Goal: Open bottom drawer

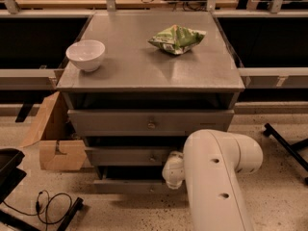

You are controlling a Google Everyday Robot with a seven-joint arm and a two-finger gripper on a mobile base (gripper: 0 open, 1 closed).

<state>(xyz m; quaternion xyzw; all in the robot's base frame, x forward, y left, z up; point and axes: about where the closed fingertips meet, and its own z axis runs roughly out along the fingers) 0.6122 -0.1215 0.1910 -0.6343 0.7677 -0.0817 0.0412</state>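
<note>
A grey cabinet (144,81) holds three drawers stacked one above the other. The bottom drawer (127,186) is the lowest slim grey front, just above the floor, with a dark gap above it. My white arm (216,177) comes in from the lower right. Its rounded wrist sits right against the bottom drawer's front near the middle. My gripper (169,175) is at that spot, hidden by the wrist, but the drawer's knob shows to the left of it. The top drawer (151,122) and middle drawer (130,155) show their small round knobs.
A white bowl (85,55) and a green crumpled bag (177,38) lie on the cabinet top. An open cardboard box (60,148) stands on the floor to the left, with a black cable (43,207) in front. A black chair leg (288,146) lies at the right.
</note>
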